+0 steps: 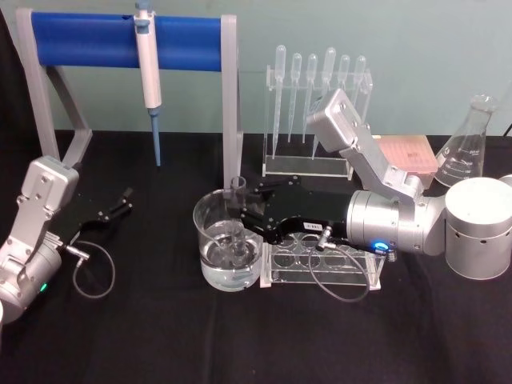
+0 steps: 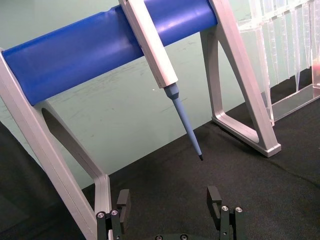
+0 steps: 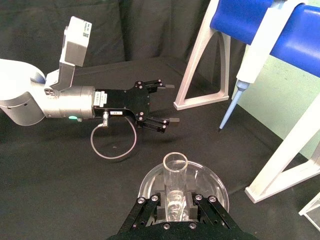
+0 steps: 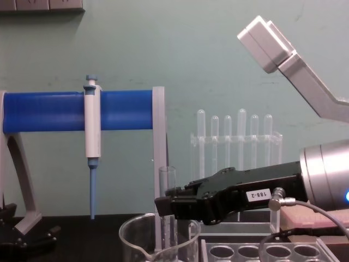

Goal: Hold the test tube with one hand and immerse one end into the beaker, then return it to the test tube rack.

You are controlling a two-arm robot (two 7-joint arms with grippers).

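While my right gripper (image 1: 242,214) clamps the slim, round-bottomed glass test tube (image 1: 237,190) upright, I see its lower end down inside the wide clear beaker (image 1: 205,240) of shallow clear liquid on the matte black cloth (image 1: 160,336) before a pale green wall (image 1: 400,32), my left gripper (image 1: 118,206) lying spread apart farther left.

Test tube (image 3: 175,176) (in right pincer (image 3: 175,209)) inside beaker (image 3: 214,184)

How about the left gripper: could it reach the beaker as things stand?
Probably yes: bare black tabletop lies between left gripper and beaker, though the right gripper holds the test tube in it.
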